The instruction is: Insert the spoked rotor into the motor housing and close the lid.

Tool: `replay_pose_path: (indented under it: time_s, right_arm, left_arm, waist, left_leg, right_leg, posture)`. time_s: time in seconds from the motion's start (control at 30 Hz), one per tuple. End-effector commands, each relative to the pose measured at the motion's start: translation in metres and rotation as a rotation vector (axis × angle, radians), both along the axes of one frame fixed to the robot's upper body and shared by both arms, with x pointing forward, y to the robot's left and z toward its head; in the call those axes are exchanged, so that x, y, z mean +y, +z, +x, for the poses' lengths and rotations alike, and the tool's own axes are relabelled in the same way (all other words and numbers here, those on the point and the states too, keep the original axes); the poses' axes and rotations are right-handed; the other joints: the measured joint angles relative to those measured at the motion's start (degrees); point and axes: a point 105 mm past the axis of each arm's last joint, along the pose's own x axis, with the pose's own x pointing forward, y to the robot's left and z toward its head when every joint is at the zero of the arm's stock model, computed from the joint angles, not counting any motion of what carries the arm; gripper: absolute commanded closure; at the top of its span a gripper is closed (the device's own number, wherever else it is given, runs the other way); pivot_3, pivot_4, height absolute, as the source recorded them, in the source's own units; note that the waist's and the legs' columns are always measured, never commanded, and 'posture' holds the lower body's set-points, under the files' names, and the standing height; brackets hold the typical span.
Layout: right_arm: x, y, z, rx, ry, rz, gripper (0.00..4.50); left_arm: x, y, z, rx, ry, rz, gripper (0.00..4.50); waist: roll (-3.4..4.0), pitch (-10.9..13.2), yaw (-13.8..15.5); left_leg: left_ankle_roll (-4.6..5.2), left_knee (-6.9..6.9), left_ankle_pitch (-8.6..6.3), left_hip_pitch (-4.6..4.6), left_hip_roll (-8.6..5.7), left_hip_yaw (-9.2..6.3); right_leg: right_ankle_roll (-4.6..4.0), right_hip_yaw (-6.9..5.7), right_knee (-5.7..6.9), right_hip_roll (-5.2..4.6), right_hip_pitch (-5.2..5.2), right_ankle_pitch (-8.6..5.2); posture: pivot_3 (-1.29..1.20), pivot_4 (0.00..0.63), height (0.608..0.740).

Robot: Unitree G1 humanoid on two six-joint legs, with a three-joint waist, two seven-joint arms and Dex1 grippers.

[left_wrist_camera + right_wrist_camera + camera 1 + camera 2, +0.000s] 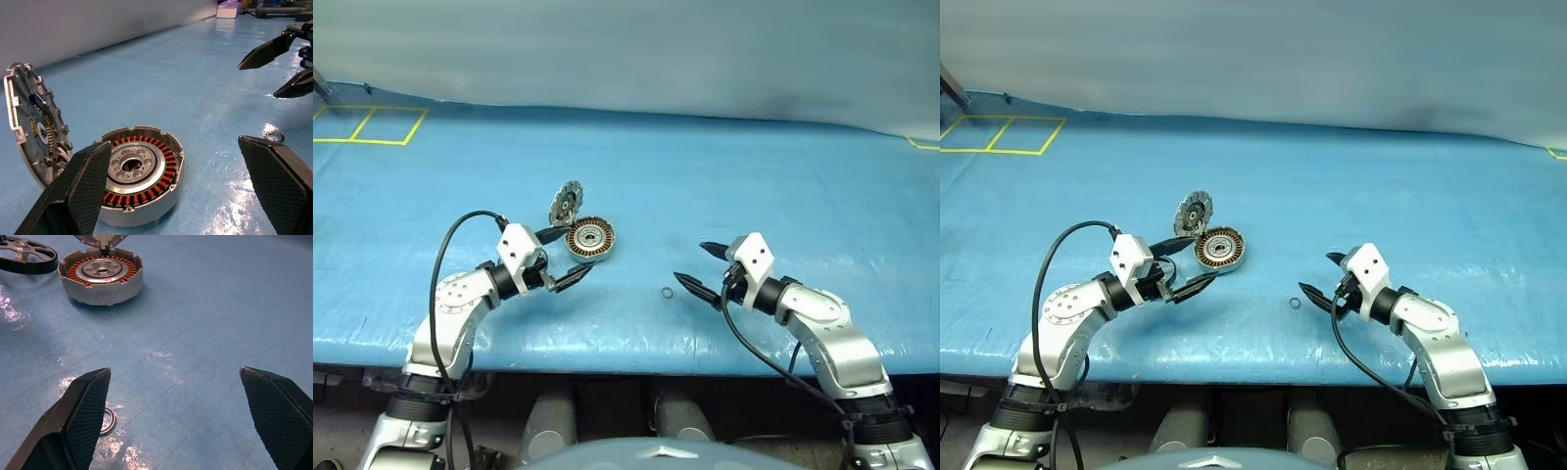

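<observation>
The motor housing (590, 238) lies flat on the blue table, its copper windings ringing a silver hub (131, 165). Its lid (566, 204) stands upright at the housing's far-left rim, grey metal inner face showing. My left gripper (573, 255) hangs open just to the left of the housing with nothing between its fingers (83, 196). The spoked rotor (24, 254), a black wheel, lies flat beside the housing in the right wrist view. My right gripper (690, 261) is open and empty, well to the right of the housing and pointing toward it.
A tiny metal ring (666, 293) lies on the blue table cover (754, 176) between the two grippers, close to the right gripper's lower finger (83, 416). Yellow tape squares (372, 125) mark the far left corner. The table's front edge runs just below both arms.
</observation>
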Motion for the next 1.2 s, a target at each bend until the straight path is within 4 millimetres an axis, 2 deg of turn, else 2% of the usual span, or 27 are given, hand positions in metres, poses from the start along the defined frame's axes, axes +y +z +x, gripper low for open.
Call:
replay_pose_path:
  time_s: [0.03,0.77,1.07,1.2]
  right_arm:
    - [0.0044,0.0130,0.0011,-0.057,0.015,0.004,0.05]
    - [0.0073,0.0094,-0.0003,-0.042,0.020,0.003,0.05]
    - [0.0095,0.0091,0.0022,-0.042,0.031,0.001,0.05]
    - [0.0119,0.0109,0.0050,-0.048,0.042,0.001,0.05]
  left_arm:
    - [-0.0031,0.0086,0.0017,-0.040,-0.017,0.001,0.00]
    - [-0.0046,0.0115,-0.0006,-0.029,-0.037,0.014,0.00]
    - [-0.0022,0.0128,0.0015,-0.029,-0.051,0.058,0.00]
    - [-0.0099,0.0133,0.0046,-0.029,-0.087,0.153,0.00]
  waist:
    - [0.00,0.0,0.0]
    - [0.00,0.0,0.0]
    - [0.00,0.0,0.0]
    - [0.00,0.0,0.0]
  left_leg:
    - [0.00,0.00,0.00,0.00,0.00,0.00]
    - [0.00,0.00,0.00,0.00,0.00,0.00]
    - [0.00,0.00,0.00,0.00,0.00,0.00]
    - [0.00,0.00,0.00,0.00,0.00,0.00]
  right_leg:
    - [0.00,0.00,0.00,0.00,0.00,0.00]
    - [0.00,0.00,0.00,0.00,0.00,0.00]
    - [0.00,0.00,0.00,0.00,0.00,0.00]
    - [0.00,0.00,0.00,0.01,-0.01,0.00]
  posture:
    - [0.00,0.150,0.740]
    - [0.00,0.150,0.740]
    - [0.00,0.150,0.740]
    - [0.00,0.150,0.740]
